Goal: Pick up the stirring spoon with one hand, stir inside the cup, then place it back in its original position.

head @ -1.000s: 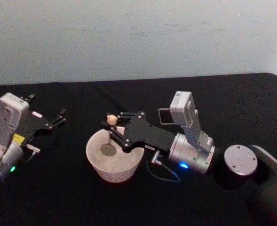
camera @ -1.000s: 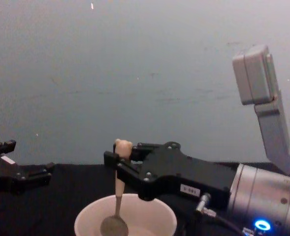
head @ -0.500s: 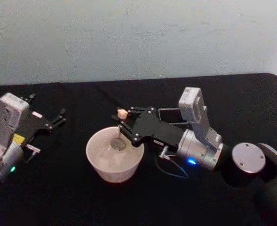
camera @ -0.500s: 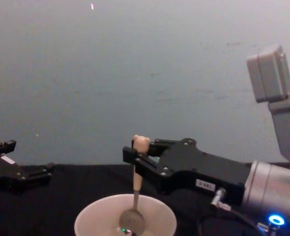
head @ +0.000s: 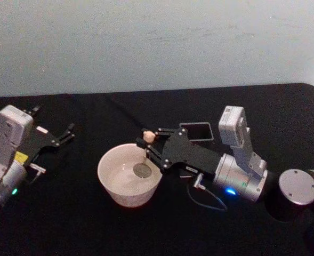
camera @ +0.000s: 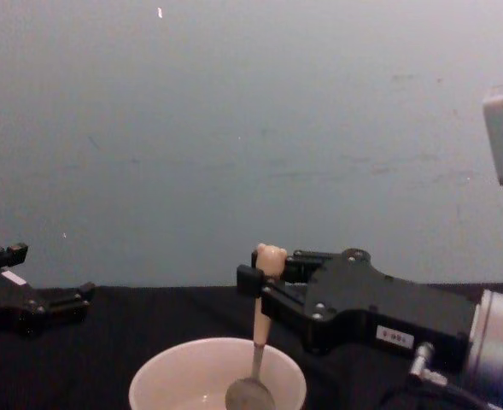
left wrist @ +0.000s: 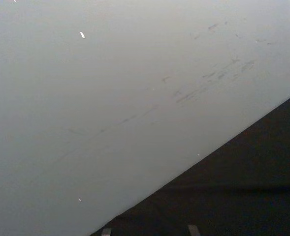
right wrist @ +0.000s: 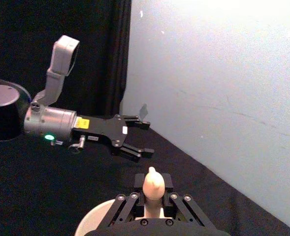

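Observation:
The stirring spoon (head: pixel 146 140) stands upright, its bear-head top (camera: pixel 270 254) above my right gripper (head: pixel 151 145), which is shut on the cream handle. Its metal bowl (head: pixel 142 169) hangs inside the cup (head: pixel 111 181), toward the cup's right side; the chest view shows the spoon bowl (camera: pixel 249 395) low within the cup (camera: pixel 161 384). The dark grey square holder (head: pixel 196 131), the original position, stands just behind the right gripper, its opening showing. The right wrist view shows the spoon's top (right wrist: pixel 152 183) between the fingers. My left gripper (head: pixel 66 133) is parked open at the far left.
A black cloth covers the table (head: pixel 146 229), with a pale wall behind. A thin cable (head: pixel 210 198) loops from the right wrist onto the cloth. The right arm's round joint (head: pixel 298 188) sits near the right edge. Free room lies between the cup and the left gripper.
The right gripper has carried the spoon rightward across the cup, from its left-centre to its right side. The holder behind it has come into view. The left arm has not moved.

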{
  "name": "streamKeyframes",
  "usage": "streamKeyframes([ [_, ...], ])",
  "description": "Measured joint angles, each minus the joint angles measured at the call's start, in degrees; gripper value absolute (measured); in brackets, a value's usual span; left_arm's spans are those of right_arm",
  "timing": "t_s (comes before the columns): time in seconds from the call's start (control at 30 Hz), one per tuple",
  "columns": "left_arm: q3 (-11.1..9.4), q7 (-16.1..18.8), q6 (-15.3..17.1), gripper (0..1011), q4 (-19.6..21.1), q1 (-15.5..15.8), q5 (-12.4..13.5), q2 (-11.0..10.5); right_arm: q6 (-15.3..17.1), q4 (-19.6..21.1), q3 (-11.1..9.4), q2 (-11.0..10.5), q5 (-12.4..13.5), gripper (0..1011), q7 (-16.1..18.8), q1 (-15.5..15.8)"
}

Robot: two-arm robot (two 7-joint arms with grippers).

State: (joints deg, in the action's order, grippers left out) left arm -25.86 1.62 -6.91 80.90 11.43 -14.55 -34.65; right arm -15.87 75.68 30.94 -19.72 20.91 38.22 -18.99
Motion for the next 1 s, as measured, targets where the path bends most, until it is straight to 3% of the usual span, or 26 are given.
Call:
streamKeyframes([
  [0.57, 0.0, 0.0, 0.0, 1001, 0.0, 0.0, 0.0, 0.0, 0.7, 2.5, 1.8, -0.7, 1.0, 188, 1.9, 1.4],
  [1.0, 0.0, 0.0, 0.0, 1001, 0.0, 0.0, 0.0, 0.0, 0.2, -0.2, 3.2, 1.6, 0.4, 188, 1.5, -0.9],
])
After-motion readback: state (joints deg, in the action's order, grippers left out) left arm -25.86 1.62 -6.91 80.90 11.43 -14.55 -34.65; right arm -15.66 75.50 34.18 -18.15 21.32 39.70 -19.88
